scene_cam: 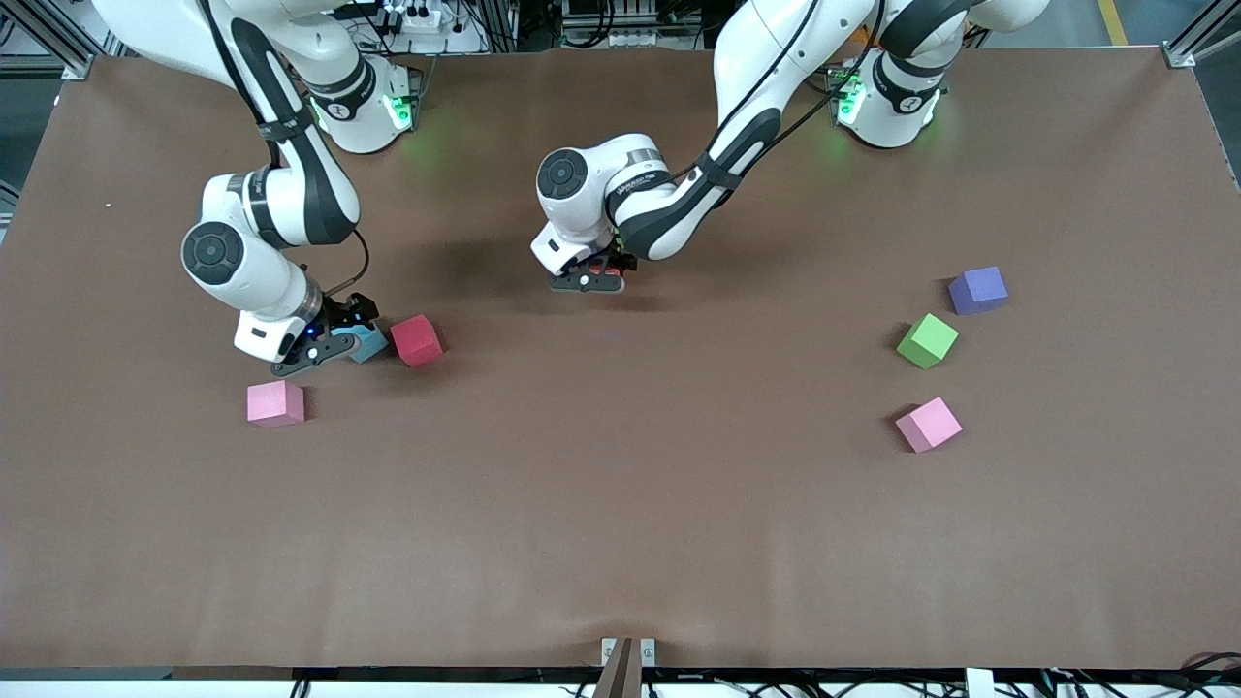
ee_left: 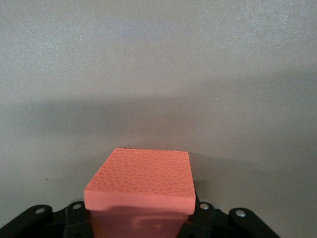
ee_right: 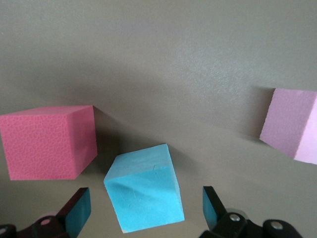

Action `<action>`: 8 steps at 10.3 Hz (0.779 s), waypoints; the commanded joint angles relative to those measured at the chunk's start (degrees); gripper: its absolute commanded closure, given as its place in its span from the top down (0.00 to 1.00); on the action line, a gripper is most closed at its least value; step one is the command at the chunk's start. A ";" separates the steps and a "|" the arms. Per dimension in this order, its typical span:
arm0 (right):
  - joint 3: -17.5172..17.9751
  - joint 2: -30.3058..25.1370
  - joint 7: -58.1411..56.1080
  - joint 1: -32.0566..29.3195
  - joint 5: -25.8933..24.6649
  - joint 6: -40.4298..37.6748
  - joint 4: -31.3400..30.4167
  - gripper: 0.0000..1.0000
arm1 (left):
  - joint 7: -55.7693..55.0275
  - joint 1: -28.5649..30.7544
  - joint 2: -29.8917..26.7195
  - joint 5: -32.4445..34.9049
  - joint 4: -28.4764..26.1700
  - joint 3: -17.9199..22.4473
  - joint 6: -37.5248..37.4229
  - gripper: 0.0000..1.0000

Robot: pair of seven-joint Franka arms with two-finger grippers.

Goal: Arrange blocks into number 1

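Placement step. Left gripper (scene_cam: 591, 281), jaws clamping the orange block (ee_left: 141, 183), is low over mid-worktop (scene_cam: 620, 504); next, set it down. Right gripper (scene_cam: 334, 344), jaws open, straddles the light blue block (ee_right: 143, 193) beside the red block (scene_cam: 417, 339).

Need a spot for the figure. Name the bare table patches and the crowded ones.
Bare: the wide middle between the red block and green block, and the strip nearer the front camera. Crowded: around the right gripper, open around the light blue block; and the purple, green cluster. The left gripper holds an orange block.
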 commanded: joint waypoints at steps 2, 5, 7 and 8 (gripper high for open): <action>0.75 0.55 -1.76 -1.25 3.25 2.11 -1.23 1.00 | -6.52 0.08 -1.27 -3.02 -2.28 -0.21 -0.34 1.00; 0.66 1.34 -1.76 -1.25 3.25 3.53 -1.59 1.00 | -6.71 0.08 -3.90 -3.20 -2.28 -0.21 -1.04 1.00; 0.58 1.95 -2.02 -1.16 3.25 4.40 -1.59 1.00 | -6.71 0.16 -7.67 -3.64 -2.19 -0.21 -4.90 1.00; 0.57 2.30 -3.32 -1.16 3.25 4.93 -1.59 1.00 | -6.63 0.34 -9.87 -3.72 -2.19 -0.12 -6.65 1.00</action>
